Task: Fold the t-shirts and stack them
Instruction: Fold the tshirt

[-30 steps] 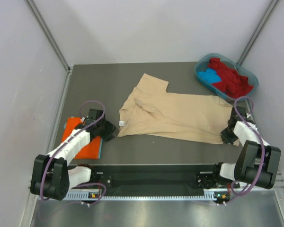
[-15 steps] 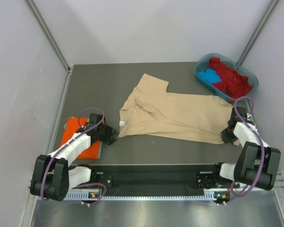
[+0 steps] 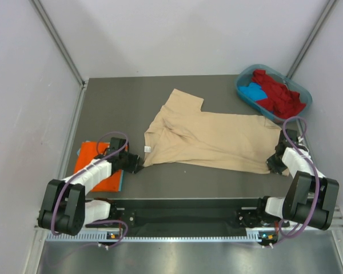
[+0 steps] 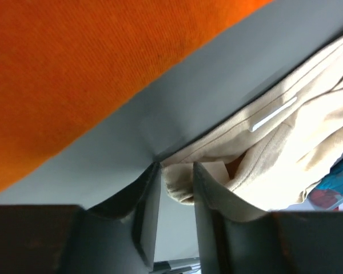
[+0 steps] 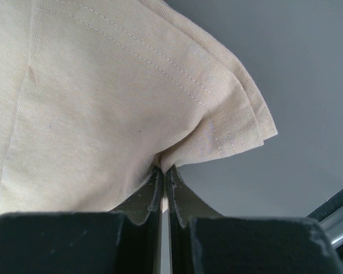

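Overhead, the beige t-shirt (image 3: pixel 208 140) lies spread across the middle of the desk (image 3: pixel 120 97), with the left claw (image 3: pixel 134 165) at its left end beside the orange t-shirt (image 3: pixel 94 165) and the right claw (image 3: pixel 272 164) at its near-right corner. The left wrist view shows that claw partly open around a fold of beige fabric, not yet pinched, so it should probably bite deeper before closing. The right wrist view shows jaws clamped tight on the doubled corner, seemingly secure.

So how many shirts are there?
4: beige spread mid-table, orange folded at left, red and blue in the tub. More may hide underneath.
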Controlling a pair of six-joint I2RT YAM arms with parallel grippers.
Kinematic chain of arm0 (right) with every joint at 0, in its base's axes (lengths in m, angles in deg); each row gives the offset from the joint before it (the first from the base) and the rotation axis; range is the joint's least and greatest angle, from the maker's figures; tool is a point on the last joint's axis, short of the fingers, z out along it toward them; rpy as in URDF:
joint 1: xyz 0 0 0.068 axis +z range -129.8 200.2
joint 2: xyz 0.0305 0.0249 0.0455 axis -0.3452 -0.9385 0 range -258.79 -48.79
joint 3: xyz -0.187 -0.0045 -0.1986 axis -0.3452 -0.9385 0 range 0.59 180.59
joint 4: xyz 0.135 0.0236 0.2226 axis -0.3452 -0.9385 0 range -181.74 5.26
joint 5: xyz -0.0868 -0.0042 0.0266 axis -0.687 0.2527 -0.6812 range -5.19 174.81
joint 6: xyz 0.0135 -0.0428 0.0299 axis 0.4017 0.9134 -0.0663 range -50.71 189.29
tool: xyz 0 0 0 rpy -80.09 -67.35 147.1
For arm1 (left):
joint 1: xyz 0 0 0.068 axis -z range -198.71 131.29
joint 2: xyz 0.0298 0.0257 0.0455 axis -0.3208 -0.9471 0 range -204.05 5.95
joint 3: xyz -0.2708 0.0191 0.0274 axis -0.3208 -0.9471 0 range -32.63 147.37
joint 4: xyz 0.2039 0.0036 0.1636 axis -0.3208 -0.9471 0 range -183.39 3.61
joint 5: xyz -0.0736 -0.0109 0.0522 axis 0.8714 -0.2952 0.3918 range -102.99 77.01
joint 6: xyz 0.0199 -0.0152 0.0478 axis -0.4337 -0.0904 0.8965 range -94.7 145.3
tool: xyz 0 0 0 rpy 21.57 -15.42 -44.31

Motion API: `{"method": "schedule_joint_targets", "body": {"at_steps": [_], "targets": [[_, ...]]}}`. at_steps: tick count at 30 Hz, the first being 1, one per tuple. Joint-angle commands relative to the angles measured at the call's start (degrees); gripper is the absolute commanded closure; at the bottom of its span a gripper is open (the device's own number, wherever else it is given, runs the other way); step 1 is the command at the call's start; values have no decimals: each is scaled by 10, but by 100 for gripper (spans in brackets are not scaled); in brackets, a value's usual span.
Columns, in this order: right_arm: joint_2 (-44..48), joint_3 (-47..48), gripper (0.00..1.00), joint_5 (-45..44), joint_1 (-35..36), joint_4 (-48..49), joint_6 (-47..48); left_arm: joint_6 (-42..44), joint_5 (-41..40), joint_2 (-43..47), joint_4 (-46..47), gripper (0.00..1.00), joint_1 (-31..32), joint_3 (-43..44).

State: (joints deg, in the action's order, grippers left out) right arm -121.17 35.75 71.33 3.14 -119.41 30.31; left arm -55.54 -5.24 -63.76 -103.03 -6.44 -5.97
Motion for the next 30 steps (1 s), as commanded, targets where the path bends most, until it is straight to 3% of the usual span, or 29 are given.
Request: {"method": "schedule_joint_targets", "body": {"at_steps": [1,5,6,10,16,23,25,28,30], "targets": [[11,-6,100,-30,-11,30,3,-13,2,-13,37,71,7,-2],[7,-1,100,-43,-11,22,2,20,-19,-17,22,98,7,21],[7,4,100,-48,-12,16,-1,50,-46,-18,-2,100,7,32],[28,6,100,-71,-13,5,-7,120,-109,-23,-72,100,7,104],[45,-1,100,-77,-13,3,-14,173,-159,-25,-100,100,8,131],[59,-4,100,-72,-13,-11,-16,215,-158,-64,-104,100,14,157],[65,-9,100,-60,-13,-10,-16,230,-152,-82,-104,97,18,172],[64,-5,100,-57,-13,-12,-8,255,-137,-102,-105,84,23,199],[53,8,93,-56,-13,-27,-2,276,-142,-111,-134,74,23,221]]}}
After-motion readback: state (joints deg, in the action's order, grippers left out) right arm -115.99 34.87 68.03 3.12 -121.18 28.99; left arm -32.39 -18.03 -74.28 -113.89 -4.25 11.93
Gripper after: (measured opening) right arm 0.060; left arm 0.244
